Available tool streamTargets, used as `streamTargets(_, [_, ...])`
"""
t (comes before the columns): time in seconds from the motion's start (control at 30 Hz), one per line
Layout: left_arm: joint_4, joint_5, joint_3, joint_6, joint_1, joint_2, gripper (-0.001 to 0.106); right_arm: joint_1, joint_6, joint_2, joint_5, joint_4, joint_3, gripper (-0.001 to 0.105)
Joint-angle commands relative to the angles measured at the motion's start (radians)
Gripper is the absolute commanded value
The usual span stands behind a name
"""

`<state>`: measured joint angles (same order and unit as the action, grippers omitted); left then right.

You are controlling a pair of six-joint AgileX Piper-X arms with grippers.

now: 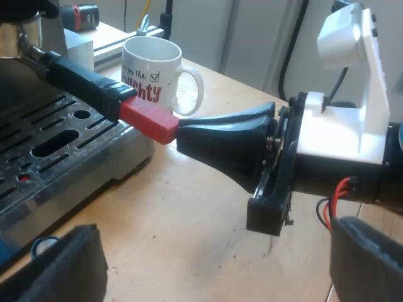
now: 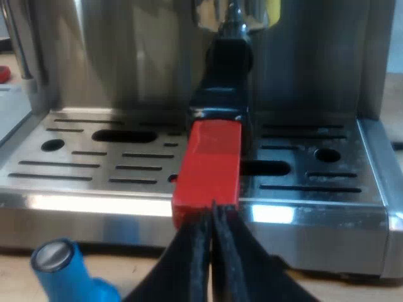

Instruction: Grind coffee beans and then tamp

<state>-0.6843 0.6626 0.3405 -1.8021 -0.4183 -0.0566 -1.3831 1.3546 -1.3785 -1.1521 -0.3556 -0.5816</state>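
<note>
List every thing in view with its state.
Metal holder: locked into the espresso machine's front, handle over the drip tray.
Mug: upright on the table.
Blue tamper: on the table by the machine, standing upright.
Left gripper: open.
Right gripper: shut, tips at the holder's red end.

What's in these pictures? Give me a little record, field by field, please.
machine: espresso machine, steel drip tray at front
holder: locked into the machine, red end sticking out
right gripper: shut, tips at the red end
left gripper: open, holding nothing
mug: white, near the machine
tamper: blue, by the machine's front
</note>
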Motion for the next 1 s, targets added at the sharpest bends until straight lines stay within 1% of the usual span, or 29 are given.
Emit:
streamTargets(0.03, [0.010,0.001,0.005,-0.011,-0.003,-0.003,0.076,0.009,0.012,-0.002,0.008,-0.008,-0.002,0.004])
streamTargets(0.17, [0.010,0.001,0.005,-0.011,-0.003,-0.003,0.076,0.040,0.022,-0.002,0.005,-0.021,-0.002,0.004])
streamTargets(0.27, [0.010,0.001,0.005,-0.011,-0.003,-0.003,0.076,0.054,0.068,-0.002,-0.011,-0.060,-0.002,0.004])
streamTargets(0.33, [0.010,0.001,0.005,-0.011,-0.003,-0.003,0.076,0.061,0.120,-0.002,-0.054,-0.089,-0.002,0.004])
streamTargets(0.4, [0.010,0.001,0.005,-0.011,-0.003,-0.003,0.076,0.069,0.135,-0.002,-0.057,-0.099,-0.002,0.004])
streamTargets(0.47, [0.010,0.001,0.005,-0.011,-0.003,-0.003,0.076,0.076,0.140,-0.002,-0.070,-0.105,-0.002,0.004])
streamTargets(0.53, [0.010,0.001,0.005,-0.011,-0.003,-0.003,0.076,0.086,0.139,-0.002,-0.129,-0.116,-0.002,0.004])
streamTargets(0.73, [0.010,0.001,0.005,-0.011,-0.003,-0.003,0.076,0.124,0.139,-0.002,-0.096,-0.139,-0.002,0.004])
streamTargets(0.8, [0.010,0.001,0.005,-0.011,-0.003,-0.003,0.076,0.135,0.150,-0.002,-0.091,-0.149,-0.002,0.004])
streamTargets(1.0, [0.010,0.001,0.005,-0.011,-0.003,-0.003,0.076,0.127,0.154,-0.002,-0.084,-0.139,-0.002,0.004])
